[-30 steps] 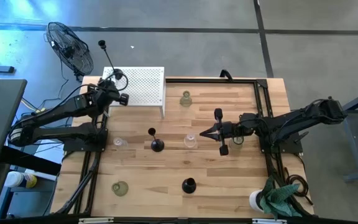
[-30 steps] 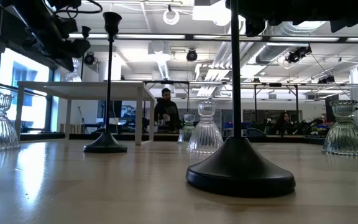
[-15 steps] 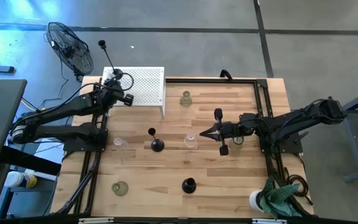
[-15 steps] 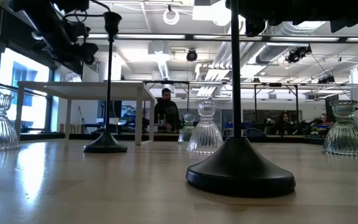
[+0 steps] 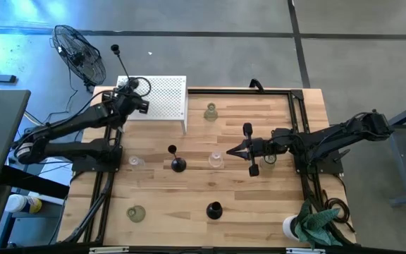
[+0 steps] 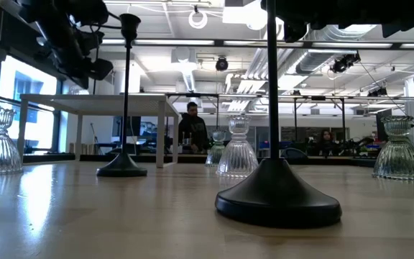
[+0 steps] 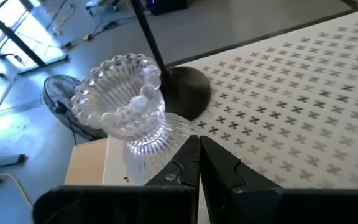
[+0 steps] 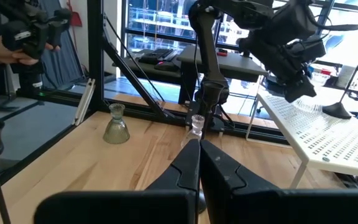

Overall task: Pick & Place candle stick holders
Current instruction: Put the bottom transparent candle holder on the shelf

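Right gripper [image 5: 230, 151]: over the middle of the tabletop, jaws clenched tip to tip on nothing, hanging just beside a small clear glass holder [image 5: 216, 159].
Left gripper [image 5: 144, 105]: above the white perforated metal shelf [image 5: 162, 98] at the tabletop's far left corner; jaws pressed together, with a ribbed clear glass holder with a beaded rim [image 7: 129, 118] right in front of them, whether touching I cannot tell.
Front row: a squat greenish glass holder [image 5: 136, 213] near the left front edge; a black holder with a dome base [image 5: 213, 209] just right of centre, its thin stem upright.
Middle row: a small clear glass holder [image 5: 134, 161] by the left rail; a black domed holder with a knob top [image 5: 178, 164] beside it; a clear glass holder [image 5: 254, 169] below the right arm.
Far row: a bulbous greenish glass holder [image 5: 211, 111] stands alone near the back rail, just right of the shelf; a black dome base with a thin stem [image 7: 182, 90] sits on the shelf.
Open room: bare wood lies between the front row and the tabletop's near edge, and across the right front up to a white tub with a green cloth by the black frame rail [image 5: 302, 141].
Surfaces: pale wooden plank tabletop [image 5: 259, 204], matte black holders, fluted shiny glass.
Beyond: a black floor fan [image 5: 80, 54] off the far left corner.
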Tool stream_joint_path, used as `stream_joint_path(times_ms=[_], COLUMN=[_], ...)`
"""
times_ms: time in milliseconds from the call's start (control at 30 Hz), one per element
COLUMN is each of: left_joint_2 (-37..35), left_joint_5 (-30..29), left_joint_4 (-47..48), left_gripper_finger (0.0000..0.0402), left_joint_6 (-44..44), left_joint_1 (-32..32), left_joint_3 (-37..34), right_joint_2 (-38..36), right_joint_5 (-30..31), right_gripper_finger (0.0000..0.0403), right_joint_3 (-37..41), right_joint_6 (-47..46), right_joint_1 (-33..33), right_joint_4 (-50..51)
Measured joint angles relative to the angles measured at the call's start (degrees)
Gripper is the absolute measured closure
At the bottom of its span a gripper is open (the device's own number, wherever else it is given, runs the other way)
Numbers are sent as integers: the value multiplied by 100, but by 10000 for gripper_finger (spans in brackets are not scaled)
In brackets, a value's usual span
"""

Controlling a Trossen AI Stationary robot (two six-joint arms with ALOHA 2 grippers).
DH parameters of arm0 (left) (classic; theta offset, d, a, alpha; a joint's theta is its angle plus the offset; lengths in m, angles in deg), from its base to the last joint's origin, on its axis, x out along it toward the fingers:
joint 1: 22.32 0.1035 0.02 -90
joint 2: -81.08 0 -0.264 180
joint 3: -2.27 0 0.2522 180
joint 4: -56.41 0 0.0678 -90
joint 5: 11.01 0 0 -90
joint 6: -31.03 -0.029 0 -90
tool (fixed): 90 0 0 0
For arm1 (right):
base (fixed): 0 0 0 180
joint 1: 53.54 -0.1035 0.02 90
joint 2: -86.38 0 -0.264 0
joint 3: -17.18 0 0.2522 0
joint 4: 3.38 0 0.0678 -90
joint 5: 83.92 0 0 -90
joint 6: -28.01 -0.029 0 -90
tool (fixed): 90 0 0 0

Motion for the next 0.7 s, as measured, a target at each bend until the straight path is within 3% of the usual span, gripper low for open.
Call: stream_joint_path(times_ms=[167, 433, 700], left_joint_2=[0, -36, -517], left_joint_5=[261, 558, 406], left_joint_4=[-24, 13, 1041], left_gripper_finger=[401, 401, 401], left_joint_6=[-130, -194, 7], left_joint_1=[246, 22, -385], left_joint_3=[0, 0, 2], right_joint_2=[0, 0, 0], right_joint_5=[0, -3, -4], right_gripper_finger=[401, 401, 401], right_joint_3=[2, 2, 1], right_joint_6=[3, 9, 9], right_joint_1=[0, -2, -2], right_joint_4=[2, 4, 4])
